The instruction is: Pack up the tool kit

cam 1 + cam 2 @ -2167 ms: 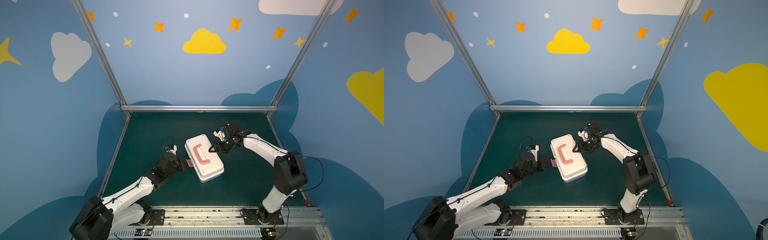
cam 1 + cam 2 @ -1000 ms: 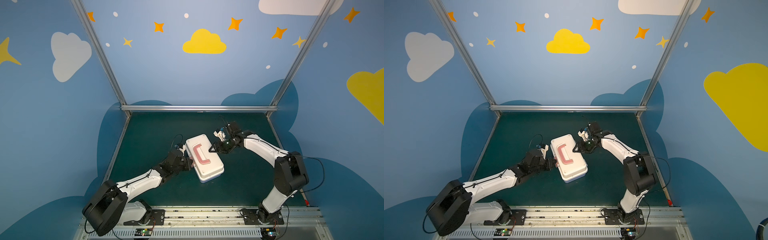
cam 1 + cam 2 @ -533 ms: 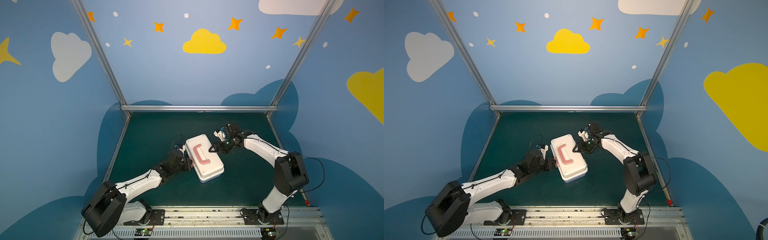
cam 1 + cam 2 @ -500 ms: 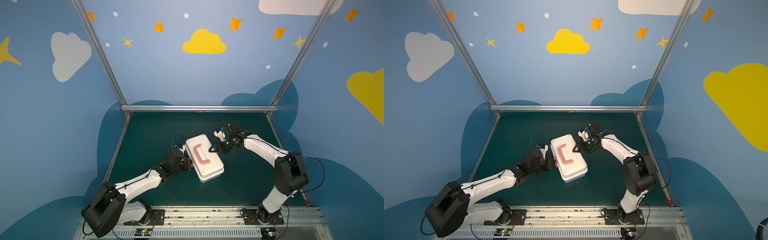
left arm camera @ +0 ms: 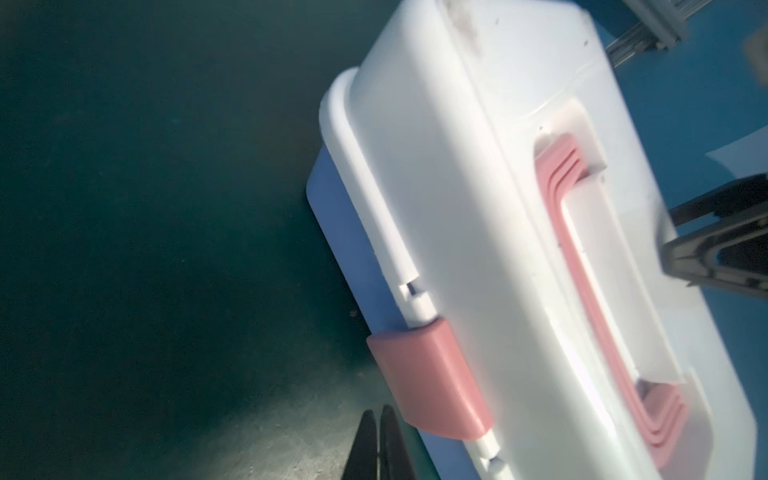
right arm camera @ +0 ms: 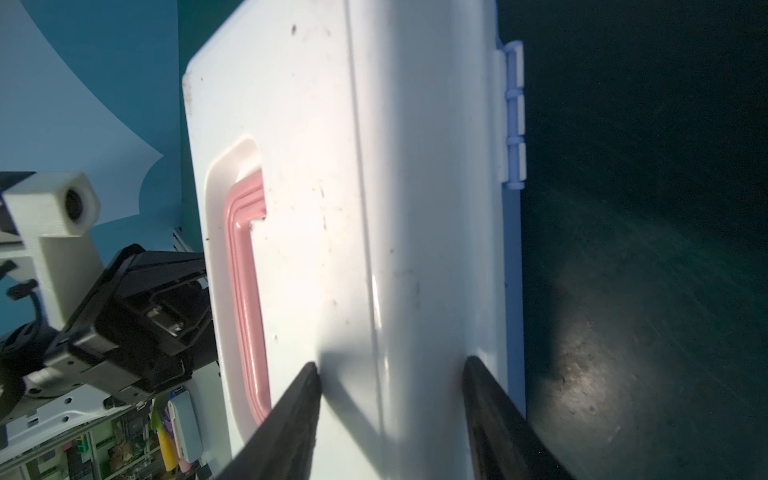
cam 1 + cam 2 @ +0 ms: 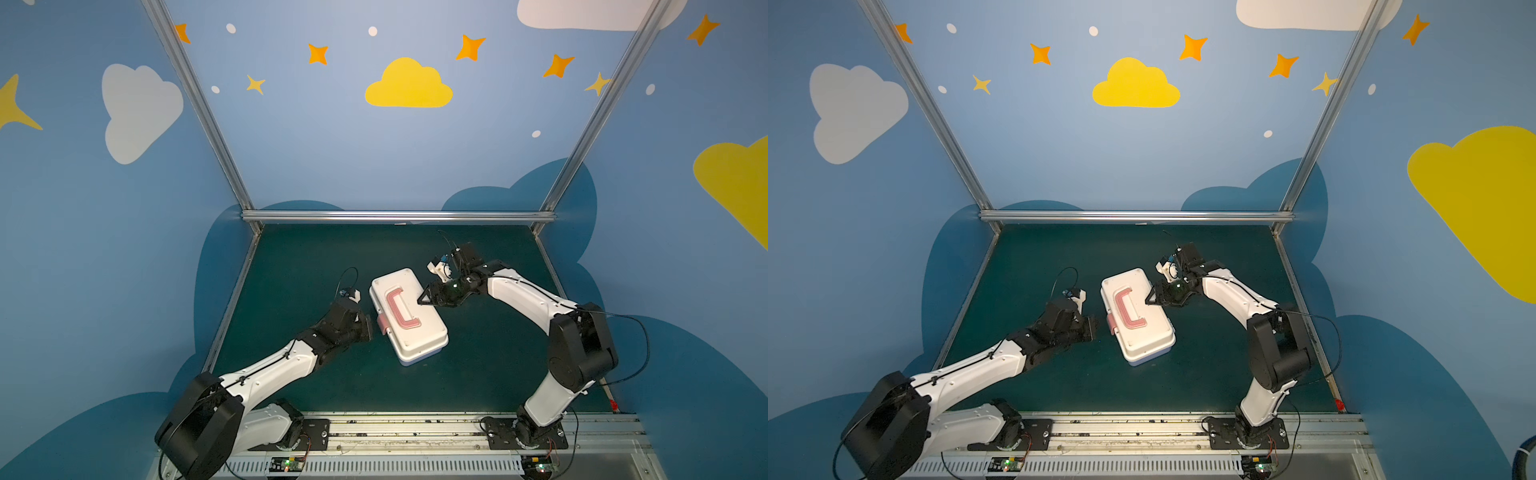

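The kit [image 7: 409, 318] lies shut near the middle of the table [image 7: 316, 266], set at a slant in both top views. Its white lid [image 6: 332, 208] is down on the lavender base [image 5: 332, 232]. The pink handle [image 7: 394, 308] lies flat in its recess on the lid. A pink latch [image 5: 432, 382] sits on the long side facing the left arm [image 7: 286, 365], and a lavender hinge [image 6: 515, 112] shows on the opposite long side.

The left jaws are clenched on nothing: the left wrist view shows the two black fingertips [image 5: 368, 440] pressed together, low over the table and just beside the latch. Whether they touch it cannot be told.

The right arm [image 7: 523, 297] reaches over the kit's far end from the hinge side. The right jaws are parted and grasp nothing. One of the fingers [image 6: 291, 415] is over the lid's top beside the handle, the other over the rim on the hinge side. The tips look to be on the lid, though contact is unclear.
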You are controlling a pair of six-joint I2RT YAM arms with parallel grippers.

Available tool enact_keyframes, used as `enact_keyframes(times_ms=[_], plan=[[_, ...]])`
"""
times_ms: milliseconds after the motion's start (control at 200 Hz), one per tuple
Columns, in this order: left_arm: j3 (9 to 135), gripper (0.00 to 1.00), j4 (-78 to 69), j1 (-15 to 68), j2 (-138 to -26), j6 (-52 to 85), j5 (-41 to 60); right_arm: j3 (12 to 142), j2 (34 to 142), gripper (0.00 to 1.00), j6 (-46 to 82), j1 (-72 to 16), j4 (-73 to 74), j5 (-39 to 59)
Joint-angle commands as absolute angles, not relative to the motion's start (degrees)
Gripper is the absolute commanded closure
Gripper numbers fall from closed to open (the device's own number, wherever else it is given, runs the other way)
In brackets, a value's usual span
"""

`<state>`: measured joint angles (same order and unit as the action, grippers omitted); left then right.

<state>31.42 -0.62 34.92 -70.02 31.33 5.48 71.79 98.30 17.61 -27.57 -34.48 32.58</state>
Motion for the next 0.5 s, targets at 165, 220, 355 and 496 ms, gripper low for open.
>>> enact_keyframes(times_ms=[165,220,355,496], plan=[[32.9,0.96,-3.9,35.6,-76.2,28.7,10.7,68.0,102.6,0.46,17.3,-30.7,-40.9,32.0],[33.2,0.96,-4.4,36.0,-76.9,28.7,10.9,67.9,102.5,0.46,17.3,-30.7,-40.8,32.1],[34.1,0.96,-4.8,36.7,-78.6,28.4,11.5,67.7,102.5,0.46,17.5,-30.7,-40.5,32.3],[35.6,0.96,-6.3,37.1,-80.3,28.1,11.8,67.1,102.1,0.46,17.6,-30.7,-40.0,32.7]])
